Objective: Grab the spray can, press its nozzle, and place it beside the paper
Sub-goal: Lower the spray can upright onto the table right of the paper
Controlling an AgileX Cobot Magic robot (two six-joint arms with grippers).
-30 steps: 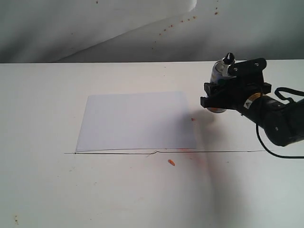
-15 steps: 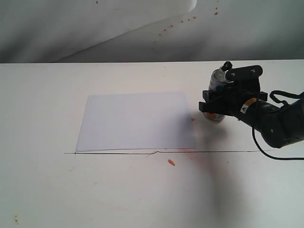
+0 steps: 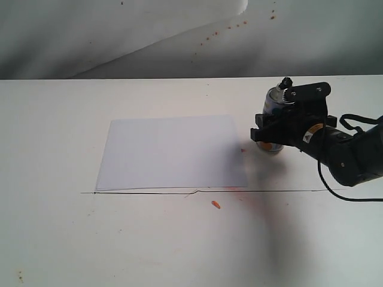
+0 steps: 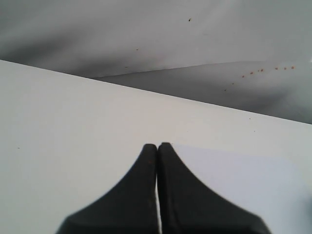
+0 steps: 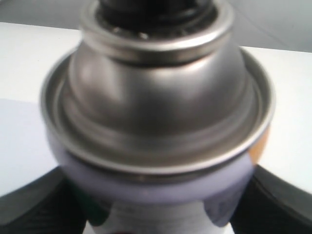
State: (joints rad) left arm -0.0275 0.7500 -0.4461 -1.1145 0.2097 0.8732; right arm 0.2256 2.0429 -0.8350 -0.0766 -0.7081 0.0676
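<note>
Gripping the can (image 3: 273,103) around its label, my right hand (image 3: 270,130) has its jaws partly wide, nozzle (image 3: 286,82) poking above them and paper (image 3: 170,152) just beside. My left hand (image 4: 157,147) is pinched closed, tips touching.

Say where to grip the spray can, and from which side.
Grip the spray can on its straight labelled wall below the rounded dome, level from the side, as the right gripper does. It stands upright; the dome would likely slip, and the nozzle must stay free.
</note>
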